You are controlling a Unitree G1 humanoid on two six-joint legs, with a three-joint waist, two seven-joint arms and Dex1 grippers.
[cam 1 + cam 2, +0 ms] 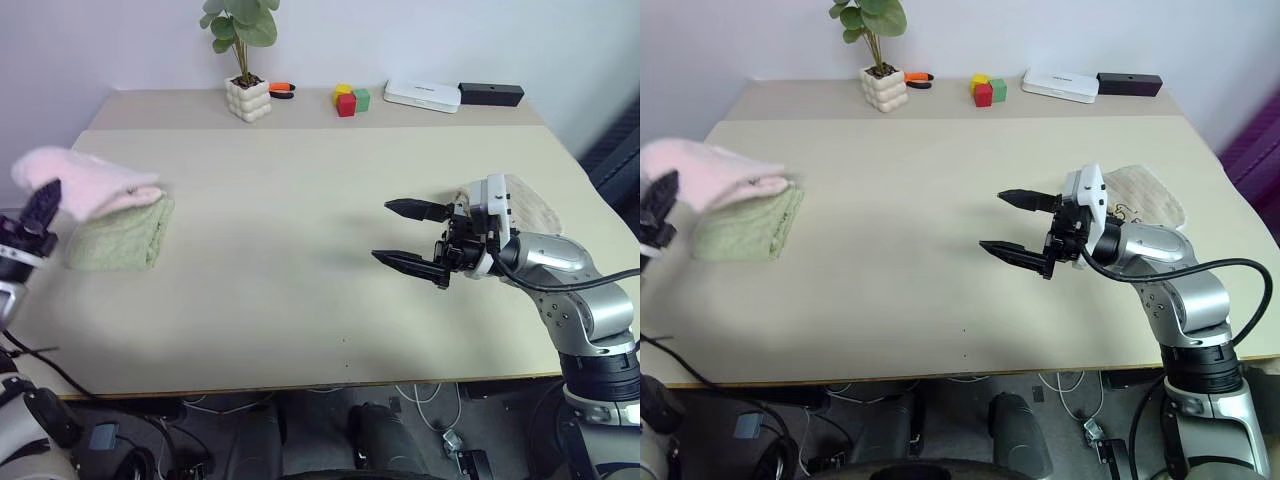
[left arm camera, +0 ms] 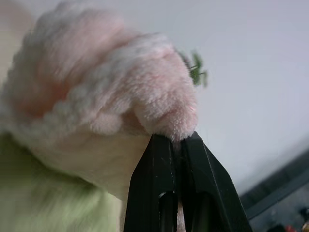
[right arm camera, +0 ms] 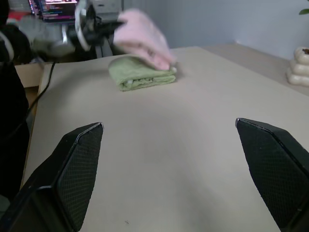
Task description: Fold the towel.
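Note:
The towel [image 1: 90,180], pale pink and bunched into a folded bundle, lies partly on top of a folded light green towel [image 1: 120,238] at the table's left side. At the bundle's near left end, my left gripper [image 1: 40,210] is shut on the towel [image 2: 120,96]; its black fingertips [image 2: 159,150] are pressed together on a pink fold. My right gripper [image 1: 382,232] hovers over the right half of the table, pointing left, open and holding nothing. The right wrist view shows the pink towel [image 3: 145,38] on the green one across the table.
A tan folded towel [image 1: 528,200] lies behind my right wrist near the right edge. Along the back stand a potted plant [image 1: 248,98], an orange item [image 1: 282,89], coloured blocks [image 1: 350,99], a white box [image 1: 422,94] and a black box [image 1: 490,94].

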